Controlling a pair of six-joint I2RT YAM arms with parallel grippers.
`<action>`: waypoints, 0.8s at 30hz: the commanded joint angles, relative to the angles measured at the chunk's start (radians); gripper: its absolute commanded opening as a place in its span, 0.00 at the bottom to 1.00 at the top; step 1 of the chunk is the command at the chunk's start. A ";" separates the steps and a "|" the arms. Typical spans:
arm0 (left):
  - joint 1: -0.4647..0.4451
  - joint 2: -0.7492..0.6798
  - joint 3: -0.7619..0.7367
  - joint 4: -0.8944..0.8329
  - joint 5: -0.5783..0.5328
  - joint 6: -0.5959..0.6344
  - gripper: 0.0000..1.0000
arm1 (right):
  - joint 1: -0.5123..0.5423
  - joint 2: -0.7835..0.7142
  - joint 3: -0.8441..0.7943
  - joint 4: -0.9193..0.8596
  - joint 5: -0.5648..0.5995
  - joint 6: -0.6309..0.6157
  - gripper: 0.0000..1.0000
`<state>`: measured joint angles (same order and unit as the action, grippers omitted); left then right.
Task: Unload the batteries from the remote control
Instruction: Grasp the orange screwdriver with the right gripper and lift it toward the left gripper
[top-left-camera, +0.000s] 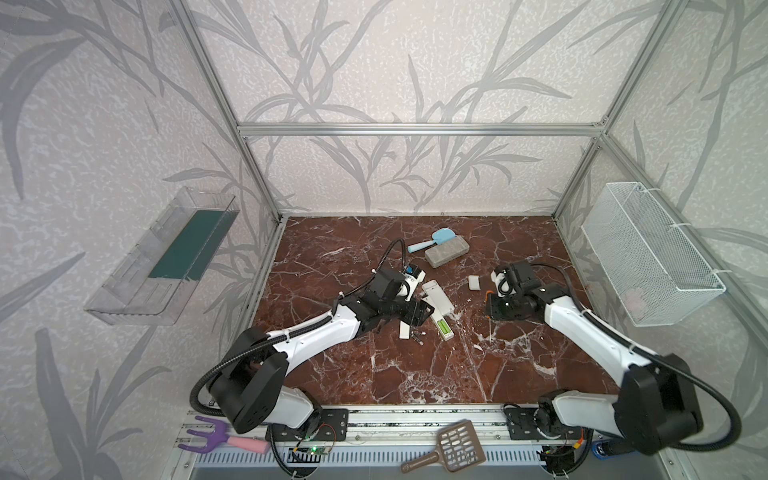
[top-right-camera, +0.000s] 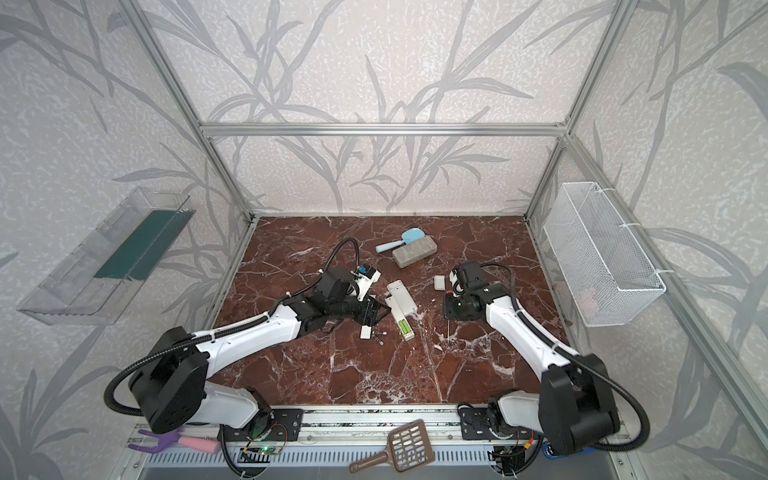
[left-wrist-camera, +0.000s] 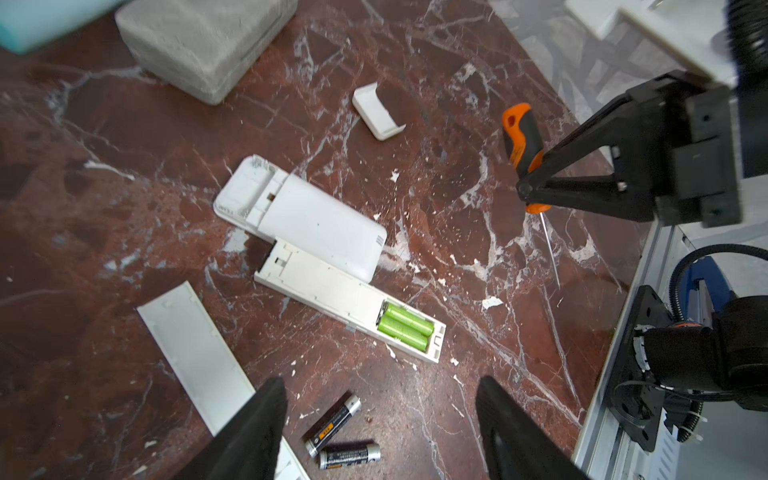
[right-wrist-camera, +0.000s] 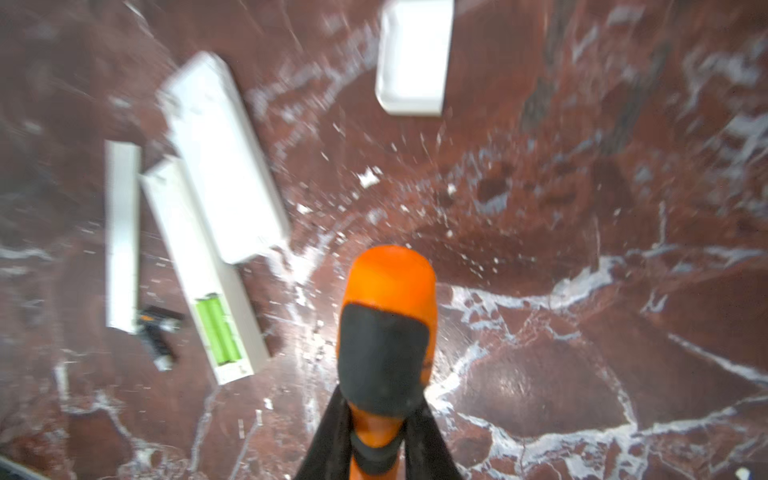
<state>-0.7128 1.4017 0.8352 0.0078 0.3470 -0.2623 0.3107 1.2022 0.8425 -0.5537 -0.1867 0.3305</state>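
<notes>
My left tool hangs open over two dark batteries lying loose mid-tabletop. Two green batteries sit in the remote's open bay. My right tool clamps the screwdriver, covering part of its handle. Its wrist view is blurred.

Red-brown marble tabletop lies bare across the lower middle in both top views; at centre, white plastic remote controls, dark batteries and an orange-handled screwdriver obstruct.

2 batteries in remote, 2 loose batteries beside cover, L of remote, screwdriver to R
</notes>
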 joint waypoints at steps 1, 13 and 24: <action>-0.035 -0.073 -0.009 0.107 -0.053 0.060 0.72 | 0.039 -0.128 -0.027 0.145 -0.077 0.036 0.00; -0.131 -0.071 -0.036 0.399 0.131 0.053 0.65 | 0.142 -0.256 -0.055 0.541 -0.265 0.090 0.00; -0.126 -0.027 -0.037 0.502 0.244 -0.061 0.45 | 0.145 -0.265 -0.115 0.751 -0.406 0.119 0.00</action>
<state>-0.8421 1.3754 0.7975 0.4431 0.5426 -0.2916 0.4519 0.9527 0.7296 0.0967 -0.5350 0.4377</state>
